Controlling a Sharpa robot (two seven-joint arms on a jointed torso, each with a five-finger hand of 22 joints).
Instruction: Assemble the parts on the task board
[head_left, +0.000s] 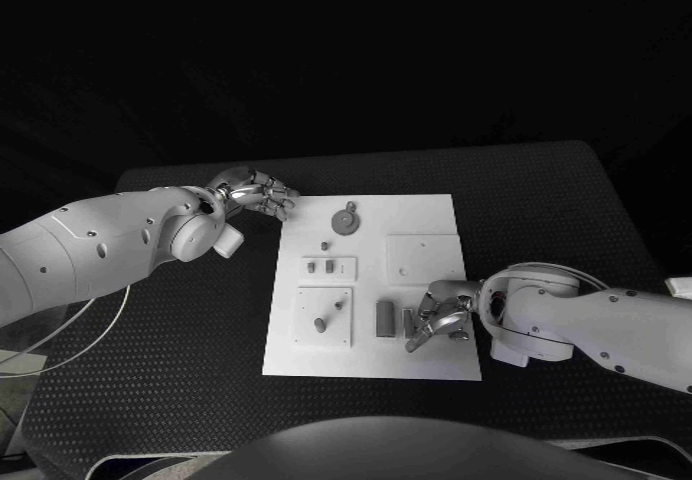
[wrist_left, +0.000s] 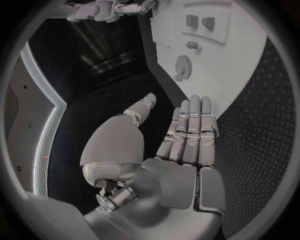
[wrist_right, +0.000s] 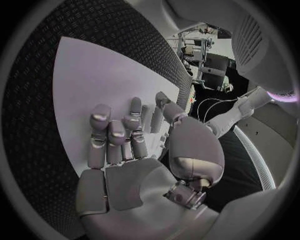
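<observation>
The white task board (head_left: 433, 230) is seen mid-bench, grey parts (head_left: 385, 318) on it. The left hand (head_left: 257, 194), fingers spread and empty, is kept just off its far corner; the right hand (head_left: 440, 318), fingers loosely curled, nothing visibly held, is over its right edge beside a part

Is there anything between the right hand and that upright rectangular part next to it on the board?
Nothing visible. The right hand hovers over the task board right beside the rectangular part, with only bare board between them; its fingers are apart, holding nothing.
</observation>
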